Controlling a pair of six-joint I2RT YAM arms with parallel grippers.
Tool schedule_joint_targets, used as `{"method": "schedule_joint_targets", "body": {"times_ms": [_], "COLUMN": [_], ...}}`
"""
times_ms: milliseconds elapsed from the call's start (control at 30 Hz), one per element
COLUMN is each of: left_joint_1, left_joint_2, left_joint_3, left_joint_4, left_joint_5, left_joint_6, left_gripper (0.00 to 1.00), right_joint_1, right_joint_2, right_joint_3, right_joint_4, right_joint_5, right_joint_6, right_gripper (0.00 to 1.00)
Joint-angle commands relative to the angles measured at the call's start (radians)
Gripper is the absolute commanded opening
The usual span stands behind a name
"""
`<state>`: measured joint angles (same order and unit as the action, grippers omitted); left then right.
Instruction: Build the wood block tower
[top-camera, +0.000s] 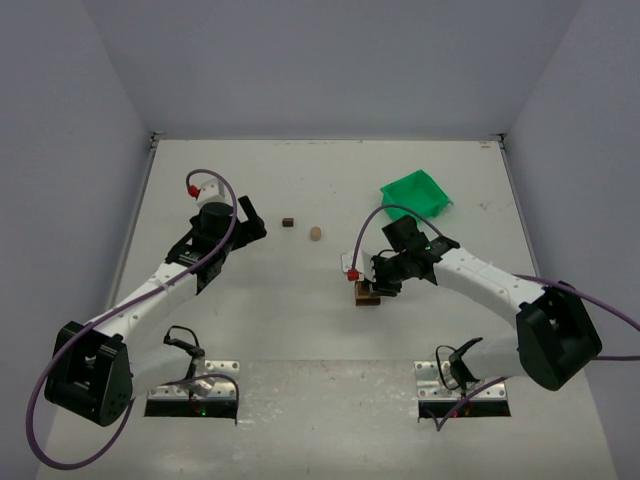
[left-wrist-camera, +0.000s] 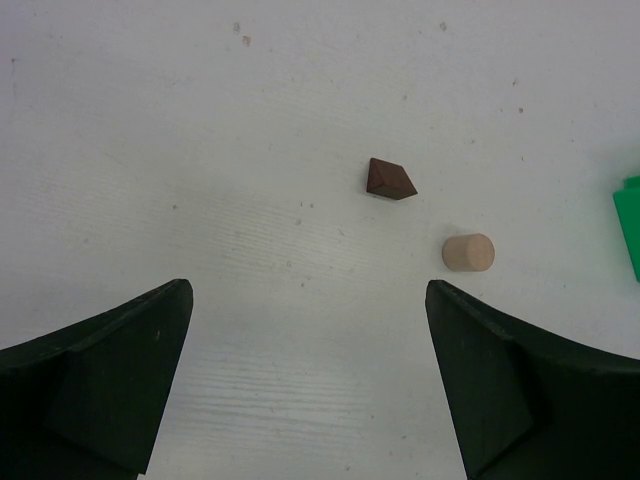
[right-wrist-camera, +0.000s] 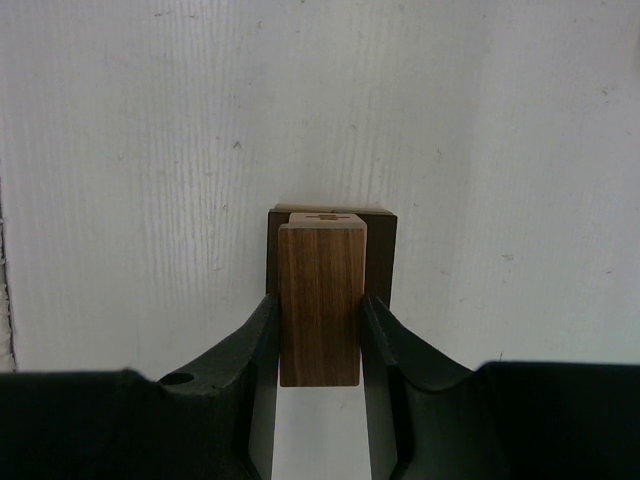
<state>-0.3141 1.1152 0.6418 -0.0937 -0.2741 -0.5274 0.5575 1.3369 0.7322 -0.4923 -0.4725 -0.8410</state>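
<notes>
Wood grain shows in the middle of your right wrist view. Your right claw is closed on a medium-brown block, an upright rectangular piece pinched on its two long sides by the fingers, with no gap at either pad. Right behind it you see the wood block tower: a darker brown piece, wider than the held block, and a light tan piece peeking out just above the held block's top end. You cannot tell from that view whether the held block touches the tower or hangs just in front of it. From the top camera, the right claw sits over the tower, which stands on the white surface right of centre, nearer the arm bases than the green bin.

Your left claw is spread wide and holds nothing; bare surface shows between its fingers. Ahead of it lie two loose pieces that do not touch: a dark brown wedge-shaped block and, near it toward the right, a tan cylinder standing on its end. An edge of the green bin shows at the far right of that view.
</notes>
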Motion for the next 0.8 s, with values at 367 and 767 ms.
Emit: {"method": "schedule_joint_targets", "body": {"times_ms": [367, 767], "left_joint_1": [0.006, 0.006], "left_joint_2": [-0.003, -0.005], "left_joint_3": [0.036, 0.036], "left_joint_4": [0.040, 0.040], "left_joint_5": [-0.004, -0.009], "left_joint_6": [0.012, 0.012], "left_gripper": [1.00, 1.00], "right_joint_1": [-0.007, -0.007], "right_joint_2": [-0.024, -0.045], "right_joint_3": [0.000, -0.005], "right_joint_4": [0.045, 0.033], "right_joint_5": [-0.002, -0.006], "right_joint_6": [0.006, 0.000], "right_gripper": [0.21, 0.42]}}
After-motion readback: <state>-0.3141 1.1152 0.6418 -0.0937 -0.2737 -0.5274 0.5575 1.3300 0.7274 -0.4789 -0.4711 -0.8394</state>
